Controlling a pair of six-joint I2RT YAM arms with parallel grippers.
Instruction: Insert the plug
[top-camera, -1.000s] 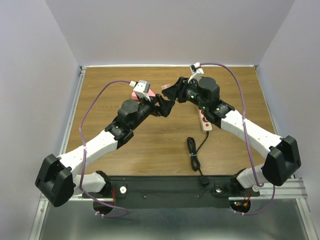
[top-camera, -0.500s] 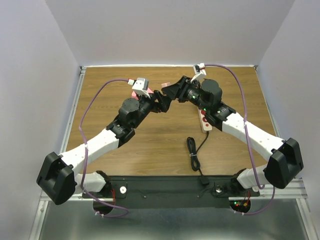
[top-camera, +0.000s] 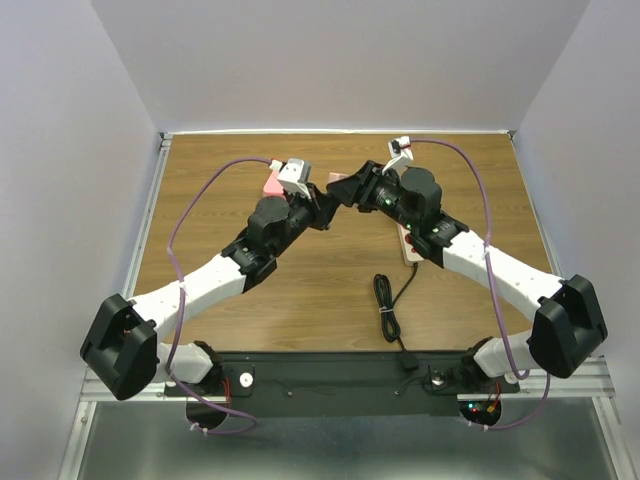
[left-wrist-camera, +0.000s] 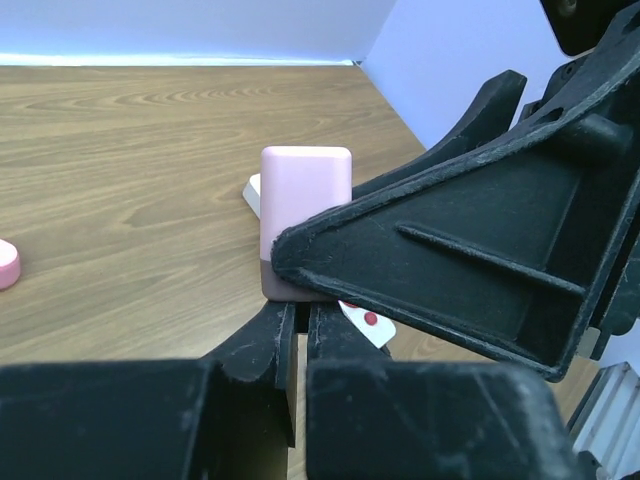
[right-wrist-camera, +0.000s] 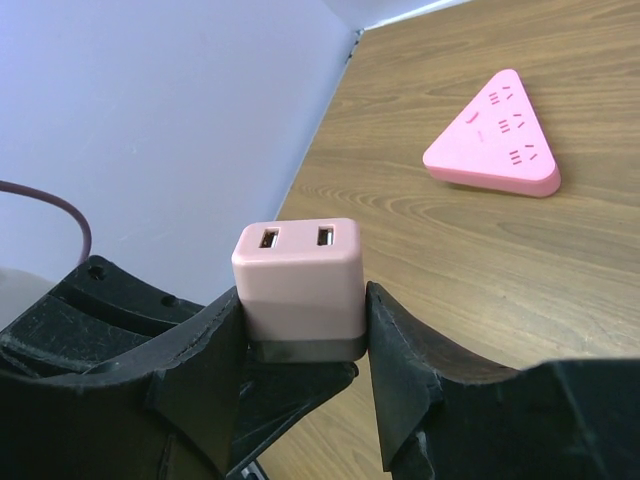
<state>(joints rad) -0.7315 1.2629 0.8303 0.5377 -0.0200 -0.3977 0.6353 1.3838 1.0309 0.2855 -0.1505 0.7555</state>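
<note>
I am holding the plug (right-wrist-camera: 298, 275) in my right hand (top-camera: 343, 190) above the desk (top-camera: 300, 280), my left hand (top-camera: 322, 208) meeting it. The socket block (right-wrist-camera: 495, 135) is lying to their left, the power strip (top-camera: 411, 248) is lying under my right arm, and the coiled cable (top-camera: 385, 305) is lying nearer me.

The left gripper (top-camera: 323, 206) crowds the right gripper (top-camera: 342, 188); bare table (right-wrist-camera: 450, 240) surrounds the triangular strip (right-wrist-camera: 492, 135).
</note>
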